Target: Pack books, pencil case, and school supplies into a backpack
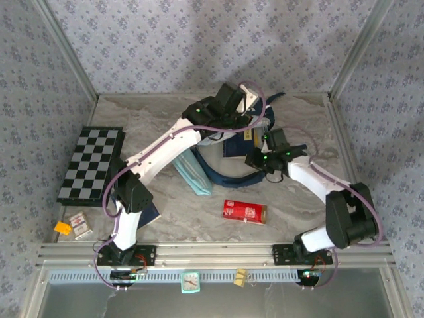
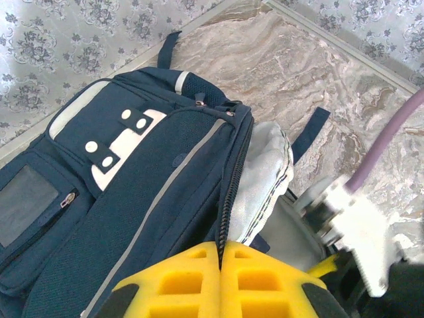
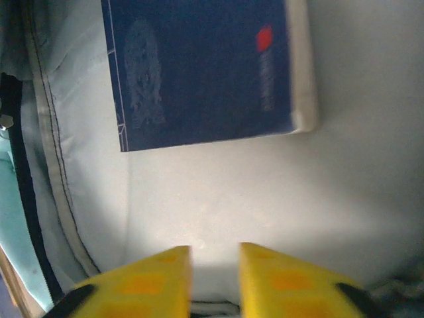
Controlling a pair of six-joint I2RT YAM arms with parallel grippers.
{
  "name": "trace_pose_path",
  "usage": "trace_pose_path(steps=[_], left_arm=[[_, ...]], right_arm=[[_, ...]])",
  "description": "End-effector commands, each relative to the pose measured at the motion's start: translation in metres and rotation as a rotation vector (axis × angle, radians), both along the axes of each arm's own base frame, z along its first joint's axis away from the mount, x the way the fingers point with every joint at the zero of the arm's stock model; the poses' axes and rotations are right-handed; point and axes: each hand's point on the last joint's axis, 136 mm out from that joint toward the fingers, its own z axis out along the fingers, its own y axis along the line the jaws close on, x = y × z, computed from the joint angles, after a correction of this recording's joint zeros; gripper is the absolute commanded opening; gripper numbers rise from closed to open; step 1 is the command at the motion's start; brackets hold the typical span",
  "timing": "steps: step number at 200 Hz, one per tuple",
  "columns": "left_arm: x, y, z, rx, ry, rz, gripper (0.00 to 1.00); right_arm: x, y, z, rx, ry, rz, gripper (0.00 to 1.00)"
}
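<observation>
— Where are the tools?
— The left tool [image 2: 220,278] is clamped on the navy backpack [image 2: 152,199] at its zip edge. The right tool [image 3: 215,278], fingers apart, hangs inside over a navy book [image 3: 199,73] (flat on the pale lining).
— And outside?
— The pencil case [image 1: 192,173] lies just beside the backpack, and the red box [image 1: 243,211] sits apart on the tabletop [image 1: 192,222].

1. The grey marbled worktop [image 1: 179,215] carries everything.
2. A chessboard [image 1: 91,163] lies flat at its left side.
3. The backpack [image 2: 152,192] lies far-centre, with the pencil case [image 1: 194,173] just beside it.
4. The red box [image 1: 243,211] lies nearer, apart.
</observation>
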Motion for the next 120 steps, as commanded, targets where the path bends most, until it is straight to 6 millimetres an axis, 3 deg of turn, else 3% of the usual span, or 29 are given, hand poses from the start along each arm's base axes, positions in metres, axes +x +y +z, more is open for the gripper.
trace_pose_path(steps=[1,23,42,61,79,99,120], left_arm=[[0.005,-0.01,0.052,-0.118,-0.112,0.005,0.0],[0.004,-0.009,0.053,-0.12,-0.111,0.011,0.0],[0.005,-0.008,0.053,-0.117,-0.111,0.015,0.0],[0.004,-0.009,0.05,-0.115,-0.104,0.014,0.0],[0.005,-0.008,0.048,-0.108,-0.103,0.021,0.0],[0.007,-0.008,0.044,-0.099,-0.103,0.032,0.0],[0.009,-0.007,0.041,-0.088,-0.104,0.037,0.0]], right_arm=[[0.023,0.019,-0.01,0.013,-0.04,-0.06,0.16],[0.048,0.024,-0.027,-0.03,-0.067,-0.107,0.04],[0.075,0.019,-0.035,-0.024,-0.141,-0.168,0.01],[0.106,0.015,-0.016,0.019,-0.287,-0.216,0.0],[0.123,0.013,0.0,0.033,-0.382,-0.221,0.02],[0.127,0.014,-0.004,0.036,-0.34,-0.181,0.02],[0.108,0.016,-0.01,0.03,-0.309,-0.109,0.09]])
